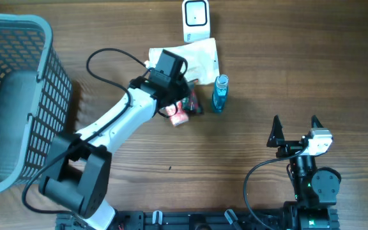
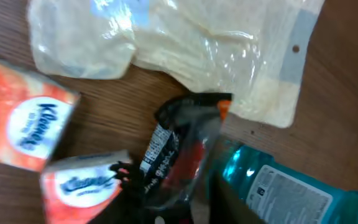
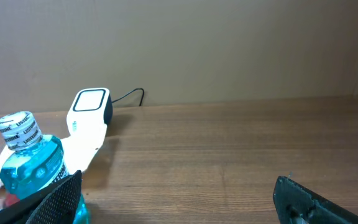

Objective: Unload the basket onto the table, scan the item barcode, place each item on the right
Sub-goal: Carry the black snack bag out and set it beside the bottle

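One black crinkled wrapper (image 2: 179, 149) is the item. It is at the left claw's fingers, above the tabletop (image 1: 267, 64) around the middle, slightly toward the far edge. A white printed strip (image 2: 157, 149) runs up one side of it and looks like a barcode, but the bars are too blurred to read.

The left claw (image 1: 179, 103) hangs right over the wrapper. The wrist housing hides the fingers from above, and the left wrist view shows no clear fingertips. Cannot tell whether this claw is released or grasping the wrapper.

Two orange-red Kleenex packs sit by the wrapper. The small pack (image 2: 82, 186) is against the wrapper's edge, and the bigger pack (image 2: 27, 121) is just beside the small one. Only a pink-red bit of them shows in the overhead view.

A blue Listerine bottle (image 1: 220, 94) is just beside the wrapper on the right, with its white cap on top. It is standing upright.

A clear resealable pouch (image 1: 197, 57) with pale contents lies flat on the far side of the wrapper. Its near edge meets the wrapper's top end.

The white barcode scanner (image 1: 196, 19) stands at the far edge, just beyond the pouch. Its dark cable (image 3: 129, 96) trails behind it.

The right claw (image 1: 294, 131) is toward the near right corner, well apart from the items. Its jaws are spread wide with nothing between them.

A grey-blue mesh basket (image 1: 18, 96) sits at the left edge, near the left arm's base.
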Motion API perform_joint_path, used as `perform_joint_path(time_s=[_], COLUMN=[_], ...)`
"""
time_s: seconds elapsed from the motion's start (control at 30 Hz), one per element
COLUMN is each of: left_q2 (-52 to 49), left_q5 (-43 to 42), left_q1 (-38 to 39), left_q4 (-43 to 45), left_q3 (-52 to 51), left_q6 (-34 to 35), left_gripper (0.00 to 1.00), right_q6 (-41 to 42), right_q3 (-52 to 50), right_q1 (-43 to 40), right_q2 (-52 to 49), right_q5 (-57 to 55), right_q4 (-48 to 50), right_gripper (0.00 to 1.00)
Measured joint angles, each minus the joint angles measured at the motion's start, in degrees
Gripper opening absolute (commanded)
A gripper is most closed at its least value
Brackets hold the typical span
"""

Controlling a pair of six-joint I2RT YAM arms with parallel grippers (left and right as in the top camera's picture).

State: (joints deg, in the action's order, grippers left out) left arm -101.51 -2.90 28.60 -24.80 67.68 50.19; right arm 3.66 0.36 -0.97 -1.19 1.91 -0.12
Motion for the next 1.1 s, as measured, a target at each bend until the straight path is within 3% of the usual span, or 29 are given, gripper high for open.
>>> perform_joint_path(time_s=[0.1, 0.17, 0.23, 0.33, 0.4, 0.57, 0.9, 0.97, 1.03, 1.1], left_q2=[0.1, 2.6, 7.5, 18.1, 22.9, 30.2, 30.2, 30.2, 30.2, 30.2], left_q5=[-0.2, -0.4, -0.4, -0.5, -0.6, -0.3, -0.4, -0.4, -0.4, -0.4], left_q1=[0.9, -0.7, -2.6, -5.9, -8.6, -18.3, -19.0, -19.0, -19.0, -19.0], left_q4=[2.8, 1.6, -2.0, -12.9, -19.1, -34.5, -41.2, -41.2, -41.2, -41.2], left_q3=[0.0, 0.1, 1.1, 6.6, 8.5, 9.2, 9.2, 9.2, 9.2, 9.2], left_q6=[0.0, -2.3, -5.7, -12.6, -14.6, -15.7, -15.9, -15.9, -15.9, -15.9], left_gripper=[0.31, 0.36, 0.55, 0.72, 1.0, 1.0, 1.0, 1.0, 1.0, 1.0], right_q6=[0.0, 0.0, 0.0, 0.0, 0.0, 0.0, 0.5, 8.8, 23.4, 44.4], right_q3=[0.0, 0.0, 0.0, 0.0, 0.0, 0.0, 0.0, 0.0, 0.0, 0.0], right_q1=[0.0, 0.0, 0.0, 0.0, 0.0, 0.0, 0.0, -0.1, -0.1, -0.1], right_q2=[0.0, 0.0, 0.0, 0.0, 0.0, 0.0, 0.0, 0.0, 0.0, 0.0], right_q5=[0.0, 0.0, 0.0, 0.0, 0.0, 0.0, -0.1, 7.7, 17.4, 23.4], right_q4=[0.0, 0.0, 0.0, 0.0, 0.0, 0.0, 1.6, 6.9, 8.5, 6.4], right_gripper=[1.0, 1.0, 1.0, 1.0, 1.0, 1.0, 1.0, 1.0, 1.0, 1.0])
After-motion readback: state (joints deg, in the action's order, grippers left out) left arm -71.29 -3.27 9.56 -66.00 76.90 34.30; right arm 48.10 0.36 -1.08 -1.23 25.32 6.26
